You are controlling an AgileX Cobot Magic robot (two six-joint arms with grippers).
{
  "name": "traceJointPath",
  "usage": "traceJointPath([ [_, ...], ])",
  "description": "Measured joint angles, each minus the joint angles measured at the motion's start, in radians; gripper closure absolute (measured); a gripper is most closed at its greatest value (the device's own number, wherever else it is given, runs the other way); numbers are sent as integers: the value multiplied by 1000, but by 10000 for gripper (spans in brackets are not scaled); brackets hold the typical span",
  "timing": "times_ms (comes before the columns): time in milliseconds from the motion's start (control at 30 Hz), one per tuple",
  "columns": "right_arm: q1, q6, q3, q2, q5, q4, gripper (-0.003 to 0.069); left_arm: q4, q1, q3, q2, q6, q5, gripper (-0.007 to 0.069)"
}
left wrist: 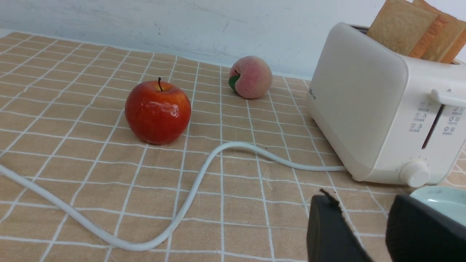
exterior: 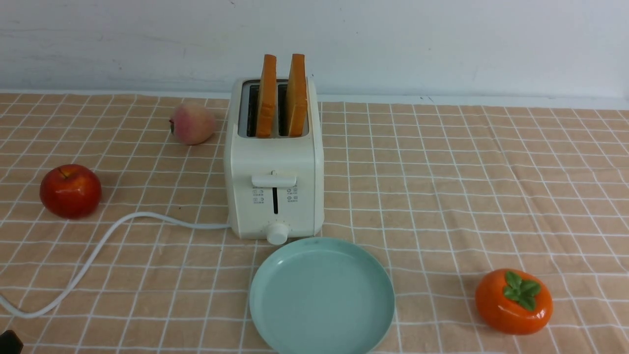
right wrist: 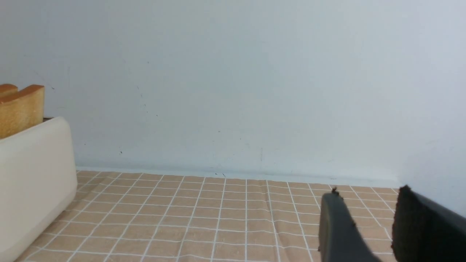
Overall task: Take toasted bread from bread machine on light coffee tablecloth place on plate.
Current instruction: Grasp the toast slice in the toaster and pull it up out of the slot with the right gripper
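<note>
Fingers of the left arm [left wrist: 358, 225] show dark and blurred in their wrist view, spread with a gap between them and nothing in it. At the far left of the front view a white cord [exterior: 100, 246] curves over the light tan tablecloth [exterior: 442, 221], with its grid of white lines, to the toaster's side. Near the cord sits a red apple [exterior: 71, 191]; farther back, toward the toaster, is a pink peach [exterior: 193, 123]. Next comes the cream-white toaster [exterior: 275, 196], upright, two slices of toasted bread [exterior: 282, 101] standing in its slots and rising well above the top. Just in front of it lies the round blue-green plate [exterior: 322, 295], bare. To the right, well apart from the plate, rests an orange persimmon [exterior: 514, 301] with green leaves. The right arm's fingers [right wrist: 367, 225] are also spread, holding nothing.
</note>
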Motion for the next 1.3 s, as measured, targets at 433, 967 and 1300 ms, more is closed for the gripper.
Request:
traceJointPath([
  [433,0,0,0,0,0,0,419,-141,0,0,0,-251,-327,387],
  [967,0,475,-15,0,-149,56,419,-84,0,-432,64,-258,-259,386],
  [1300,0,430,-590,280,23,53,419,-51,0,-1034,571,-137,259,386],
])
